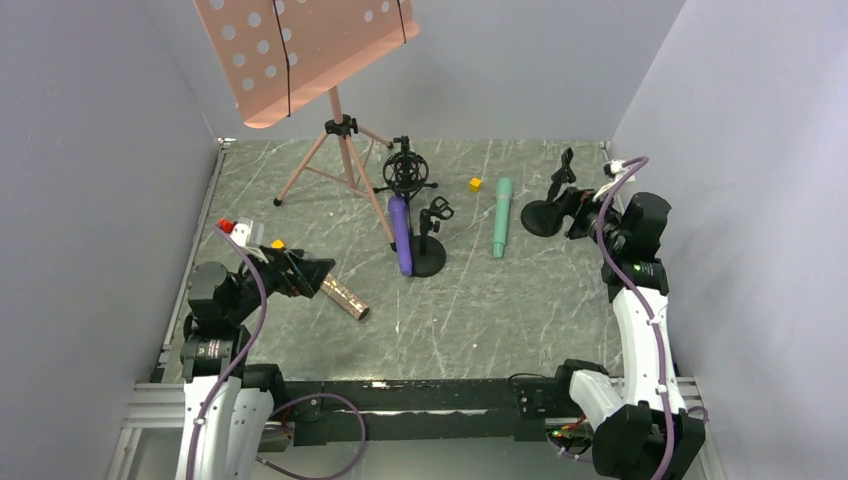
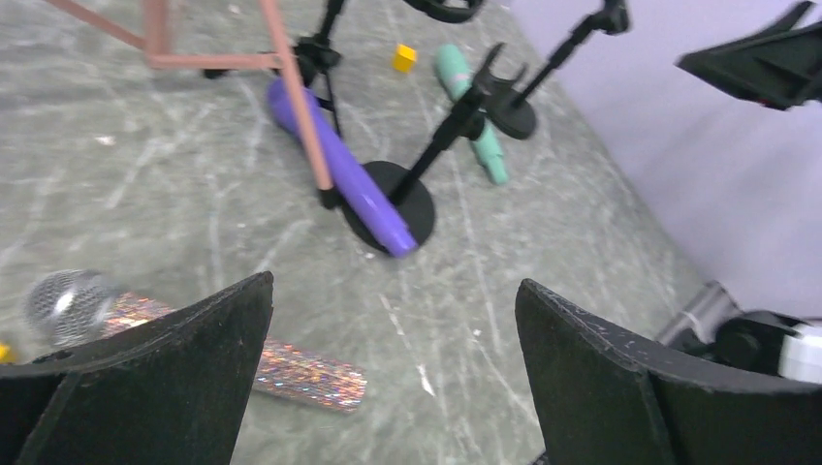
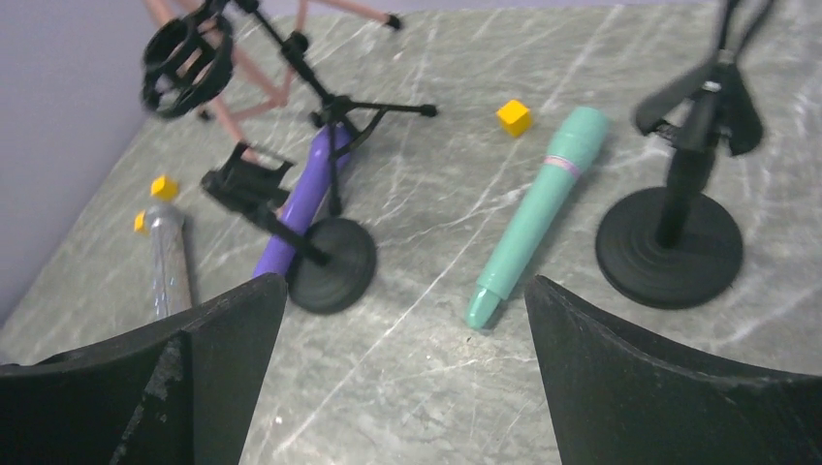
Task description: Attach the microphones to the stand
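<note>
The purple microphone (image 1: 401,233) lies on the table, its end against the round base of the centre clip stand (image 1: 429,260). The mint-green microphone (image 1: 501,216) lies flat between that stand and the right clip stand (image 1: 543,217). The glittery bronze microphone (image 1: 345,297) lies at the left, its silver head under my left gripper (image 1: 310,275). That gripper (image 2: 393,291) is open and empty, with the bronze microphone (image 2: 291,373) beside its left finger. My right gripper (image 3: 405,283) is open and empty, near the right stand (image 3: 669,247) and short of the mint microphone (image 3: 538,213).
A shock-mount tripod stand (image 1: 406,170) and a pink music stand (image 1: 340,130) rise at the back. Small yellow cubes lie near the mint microphone (image 1: 475,184) and near my left arm (image 1: 277,244). Grey walls close in the left, right and back.
</note>
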Available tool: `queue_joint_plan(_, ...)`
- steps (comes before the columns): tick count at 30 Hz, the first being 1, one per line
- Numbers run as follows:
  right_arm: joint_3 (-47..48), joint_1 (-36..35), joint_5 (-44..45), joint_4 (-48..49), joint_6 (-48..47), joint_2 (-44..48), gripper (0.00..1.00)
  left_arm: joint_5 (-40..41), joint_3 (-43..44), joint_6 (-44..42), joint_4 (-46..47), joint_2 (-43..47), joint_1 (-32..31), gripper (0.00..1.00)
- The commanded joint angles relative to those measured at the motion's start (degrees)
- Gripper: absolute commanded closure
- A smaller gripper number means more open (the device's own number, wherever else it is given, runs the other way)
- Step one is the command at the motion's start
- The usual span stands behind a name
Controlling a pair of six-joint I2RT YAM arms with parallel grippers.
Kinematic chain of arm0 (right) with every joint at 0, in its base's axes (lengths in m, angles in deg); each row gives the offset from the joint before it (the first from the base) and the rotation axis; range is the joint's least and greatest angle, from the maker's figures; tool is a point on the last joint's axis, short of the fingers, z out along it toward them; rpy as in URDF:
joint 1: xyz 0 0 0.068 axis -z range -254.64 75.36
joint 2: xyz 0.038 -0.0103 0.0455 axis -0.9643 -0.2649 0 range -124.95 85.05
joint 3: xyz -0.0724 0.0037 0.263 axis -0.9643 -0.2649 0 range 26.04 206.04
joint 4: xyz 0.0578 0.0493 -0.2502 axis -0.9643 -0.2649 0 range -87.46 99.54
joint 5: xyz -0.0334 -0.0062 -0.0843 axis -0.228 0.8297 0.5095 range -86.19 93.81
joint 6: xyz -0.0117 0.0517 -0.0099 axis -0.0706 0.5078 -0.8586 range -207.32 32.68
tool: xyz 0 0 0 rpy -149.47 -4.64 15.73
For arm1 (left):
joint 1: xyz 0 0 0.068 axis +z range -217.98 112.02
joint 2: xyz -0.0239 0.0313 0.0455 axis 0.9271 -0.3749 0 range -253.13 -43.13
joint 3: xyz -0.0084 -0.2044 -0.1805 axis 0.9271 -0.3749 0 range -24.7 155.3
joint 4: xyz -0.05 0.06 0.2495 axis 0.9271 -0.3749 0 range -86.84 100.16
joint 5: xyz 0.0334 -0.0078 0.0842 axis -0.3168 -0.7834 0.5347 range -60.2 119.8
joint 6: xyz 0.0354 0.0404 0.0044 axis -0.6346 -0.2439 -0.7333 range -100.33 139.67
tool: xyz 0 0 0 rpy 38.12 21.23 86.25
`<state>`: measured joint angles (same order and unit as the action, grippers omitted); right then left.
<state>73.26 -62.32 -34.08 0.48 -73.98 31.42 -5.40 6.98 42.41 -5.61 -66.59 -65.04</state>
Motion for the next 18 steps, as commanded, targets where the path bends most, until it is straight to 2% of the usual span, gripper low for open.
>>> queue_joint_plan(1, -0.6, 0.2, -15.7, 3.3, -11.0, 1.9, 0.0, -8.4, 0.7, 5.1, 5.4, -2.8, -2.4, 0.01)
queue_joint_plan(3, -1.2, 0.1, -22.0, 2.9, -16.3, 1.9, 0.0, -5.0, 2.0, 4.9, 4.7, -4.1, -6.5, 0.01)
queue_joint_plan(7, -1.0, 0.0, -28.5, -3.2, -23.9, 1.2, 0.0, 2.8, 4.7, 4.6, 4.8, -9.2, -16.3, 0.01)
queue_joint_plan(9, -1.0, 0.1, -30.1, -3.6, -24.1, 0.4, 0.0, 8.2, 6.4, 4.2, 4.5, -12.8, -20.8, 0.01)
queue_joint_plan(12, -0.9, 0.1, -32.9, -4.7, -26.0, 0.0, 0.0, 11.9, 9.7, 3.1, 4.1, -19.4, -25.7, 0.01)
queue_joint_plan(18, -1.4, 0.0, -34.7, -4.2, -25.6, 0.4, 0.0, 14.1, 15.9, -2.1, 5.8, -31.1, -31.5, 0.01)
